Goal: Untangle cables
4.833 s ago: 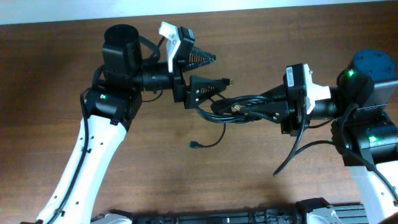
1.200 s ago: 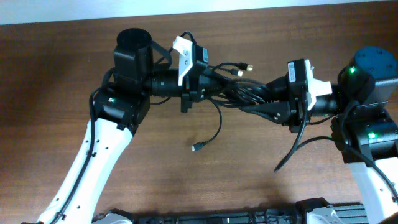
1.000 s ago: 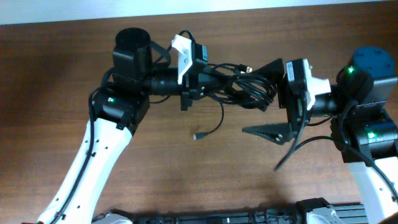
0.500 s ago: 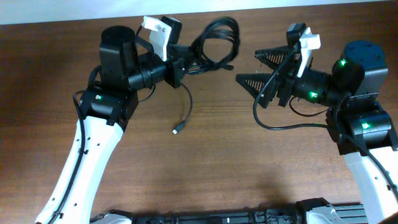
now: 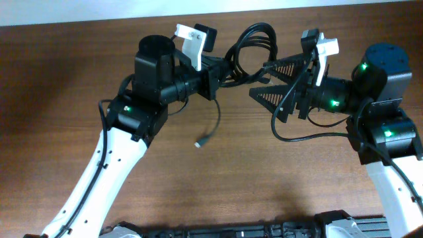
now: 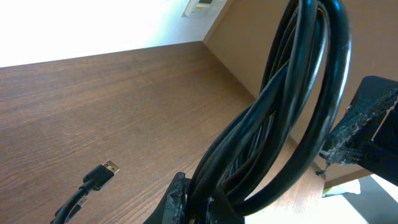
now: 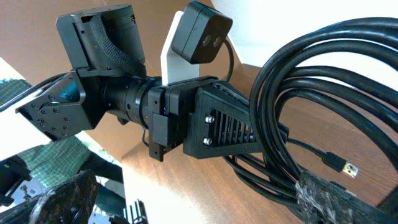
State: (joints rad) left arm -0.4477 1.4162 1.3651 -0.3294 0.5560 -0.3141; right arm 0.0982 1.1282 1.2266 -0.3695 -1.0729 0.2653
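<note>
The cables (image 5: pixel 253 41) are a bundle of black loops held up above the table, and my left gripper (image 5: pixel 223 70) is shut on their lower part. One loose end hangs down to a small plug (image 5: pixel 200 143) near the wood. In the left wrist view the cables (image 6: pixel 292 106) rise from my left gripper (image 6: pixel 205 204), with the plug (image 6: pixel 102 173) below left. My right gripper (image 5: pixel 259 80) stands wide open just right of the loops, its upper finger reaching against them. In the right wrist view the cables (image 7: pixel 323 81) pass beside one finger (image 7: pixel 326 194) of the right gripper (image 7: pixel 193 194).
The brown wooden table (image 5: pixel 59 99) runs under both arms. A pale wall strip (image 5: pixel 66 10) borders its far edge. The right arm's own thick black wire (image 5: pixel 310 135) loops below its wrist. A dark rail (image 5: pixel 231 231) lies along the near edge.
My left arm has swung right with the bundle, bringing the loops up to the right gripper's fingers. The hanging plug moved right with it. The right gripper has opened.
</note>
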